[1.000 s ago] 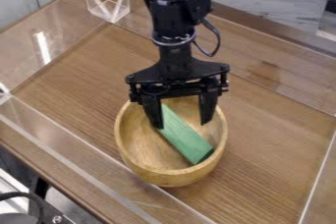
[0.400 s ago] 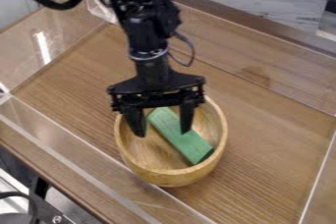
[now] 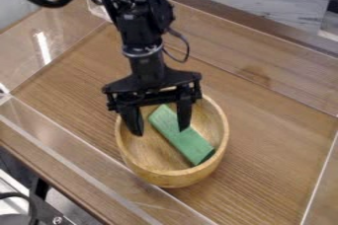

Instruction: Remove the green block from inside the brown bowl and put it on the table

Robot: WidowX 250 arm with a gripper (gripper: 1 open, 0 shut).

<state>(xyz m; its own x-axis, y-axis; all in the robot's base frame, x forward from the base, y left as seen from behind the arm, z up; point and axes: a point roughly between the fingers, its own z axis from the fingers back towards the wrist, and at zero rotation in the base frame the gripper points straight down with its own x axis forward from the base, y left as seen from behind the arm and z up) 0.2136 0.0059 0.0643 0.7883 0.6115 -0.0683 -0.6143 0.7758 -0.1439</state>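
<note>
Wood-grain table (image 3: pixel 278 120) with clear acrylic walls (image 3: pixel 53 46) spreads under me; my gripper (image 3: pixel 161 119) points down into the brown bowl (image 3: pixel 138 162), jaws spread wide and holding nothing, its fingers straddling the upper end of the green block (image 3: pixel 185 139), which lies slanted inside the bowl

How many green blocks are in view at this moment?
1. The green block lies slanted inside the brown bowl, under the open pincer. The arm covers part of the bowl, so a second block could be hidden there.

Green block (image 3: pixel 181 137) lying tilted inside brown bowl (image 3: pixel 145 163), on table (image 3: pixel 278 120).
</note>
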